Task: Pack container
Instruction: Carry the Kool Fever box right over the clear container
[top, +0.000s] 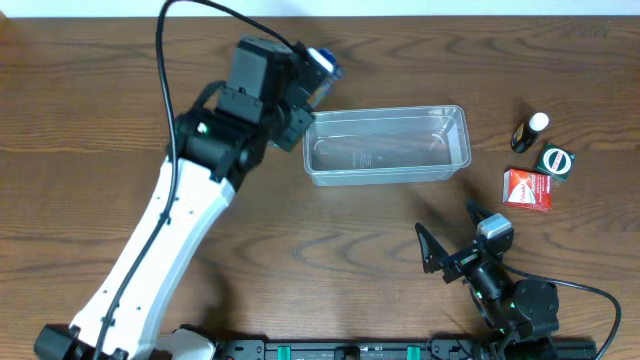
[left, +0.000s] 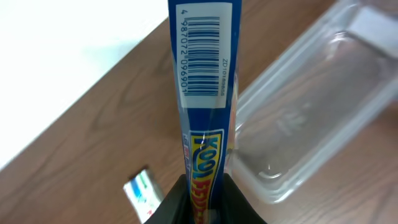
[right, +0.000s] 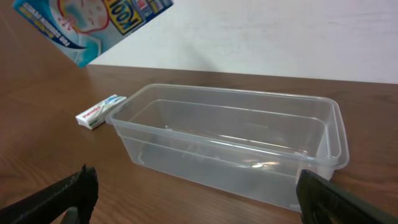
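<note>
left gripper (left: 204, 200): clamped on the thin dimension of a flat blue cardboard box (left: 205, 93) with a white barcode label. The box sticks straight out past the fingers, up off the table.
why that grip: the thin side looks like the only one the jaws can span. My guess is it also lets the box drop in edge-first or be laid flat.
container (top: 386, 110): clear rectangular plastic tub with rounded corners and a rim. It sits mid-table, slightly toward the far edge, long side running left-right, nothing inside.
container vs left gripper: the held box is up by the tub's far-left corner, near it but not yet over the opening.
right gripper (top: 444, 220): jaws wide apart and holding nothing. It is parked near the front edge, facing the tub's near long wall, apart from it.
small white carton (right: 99, 112): red and green print, flat on the dark brown wooden table (top: 90, 90), just off the tub's left end.
right-edge group: red and white box (top: 528, 188), small dark green box (top: 556, 161) with a white round mark, dark bottle (top: 530, 130) with a white cap. Probably stock waiting to be packed.
step: likely carry the box over the opening, lower, release.
</note>
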